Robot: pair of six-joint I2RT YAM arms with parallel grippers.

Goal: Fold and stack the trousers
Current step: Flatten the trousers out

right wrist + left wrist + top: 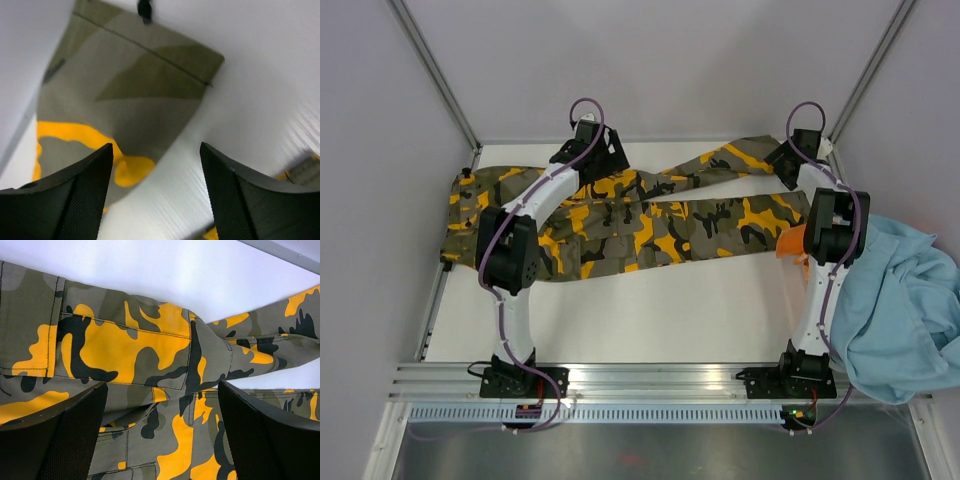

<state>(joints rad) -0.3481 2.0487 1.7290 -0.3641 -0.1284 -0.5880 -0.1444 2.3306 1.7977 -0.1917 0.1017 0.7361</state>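
Overhead, the trousers [650, 215] lie spread flat across the far half of the table [670, 310]. The waist sits close to the left edge and both legs run to the right. The farther leg angles up toward the far right corner, and its hem ends just short of the back wall. The nearer leg ends next to an orange garment [790, 245] at the right edge. A light-blue garment [900, 290] is heaped past that edge, beside the right arm, and hangs off the side. A wide band of bare white tabletop runs between the near edge of the trousers and the metal rail [660, 378] where both arms are bolted.

The left arm reaches forward over the seat of the trousers. The left claw [162, 385] is spread wide, and its two black fingers [75, 440] hang above the cloth near where the legs split. Nothing is gripped between them.

The right arm stretches to the far right corner. The right claw [156, 147] is also wide open and holds nothing. It is low over the table, right at the farther leg's hem, which looks blurred in the right wrist view. Whether the fingertips touch the table cannot be told.
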